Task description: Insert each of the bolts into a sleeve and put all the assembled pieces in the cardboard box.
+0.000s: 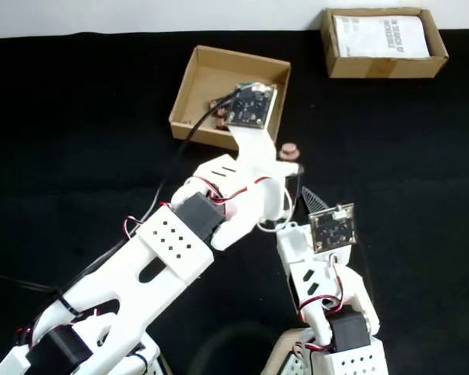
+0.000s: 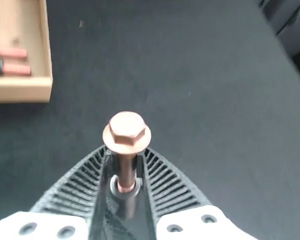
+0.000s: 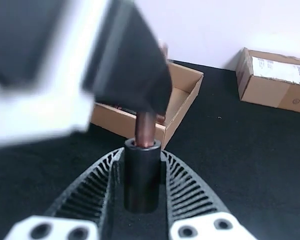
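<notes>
Sleeve (image 3: 141, 175), bolt (image 3: 146, 127); left arm (image 3: 40, 100) masks box (image 3: 185, 100).

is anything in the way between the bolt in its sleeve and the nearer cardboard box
Yes, the left arm is. The copper hex-head bolt sits in the black cylindrical sleeve, and part of the left arm lies between them and the nearer brown cardboard box.

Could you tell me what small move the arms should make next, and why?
Probably push the bolt deeper with the left pincer: its shaft sits in the mouth of the sleeve gripped by the right pincer, yet much of the shaft shows outside the rim.
</notes>
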Tool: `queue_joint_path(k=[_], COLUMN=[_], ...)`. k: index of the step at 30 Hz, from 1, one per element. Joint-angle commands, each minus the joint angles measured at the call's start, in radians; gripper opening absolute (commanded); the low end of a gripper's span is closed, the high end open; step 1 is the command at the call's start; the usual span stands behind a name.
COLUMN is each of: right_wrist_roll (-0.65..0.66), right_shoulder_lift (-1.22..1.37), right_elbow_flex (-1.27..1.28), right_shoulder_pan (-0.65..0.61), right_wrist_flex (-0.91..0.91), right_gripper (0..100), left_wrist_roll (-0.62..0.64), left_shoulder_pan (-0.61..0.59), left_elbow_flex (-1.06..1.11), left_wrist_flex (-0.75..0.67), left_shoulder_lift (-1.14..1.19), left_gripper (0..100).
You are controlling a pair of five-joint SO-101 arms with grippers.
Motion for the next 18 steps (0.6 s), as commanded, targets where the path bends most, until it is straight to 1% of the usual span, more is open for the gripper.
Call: queue_joint_path(k=[1,3,6,9,12,15,18], right_wrist_roll=[0.012,0.012,0.009,0.009,0.006,0.005,0.005], right_shoulder_lift=[-0.005,-0.005,-0.005,-0.005,-0.005,-0.005,-0.005], right_elbow_flex=[-0.021,-0.021,-0.021,-0.021,-0.021,-0.024,-0.047], right_shoulder_pan=[0.002,0.002,0.002,0.004,0.004,0.004,0.005], right_wrist_flex=[-0.005,-0.005,-0.005,-0.005,-0.005,-0.005,-0.001], right_gripper=[0.6,0.6,0.6,0.6,0.6,0.6,0.6], left_wrist_roll=[-0.025,-0.055,-0.061,-0.063,-0.069,-0.138,-0.170], left_shoulder_pan=[0.024,0.024,0.024,0.024,0.021,0.024,0.018], left_elbow_flex=[-0.041,-0.035,-0.041,-0.042,-0.044,-0.039,-0.035], left_wrist_flex=[0.084,0.144,0.259,0.342,0.413,0.496,0.549], left_shoulder_lift=[-0.012,-0.012,-0.012,-0.012,-0.044,-0.120,-0.219], left_gripper=[4,11,23,31,32,32,32])
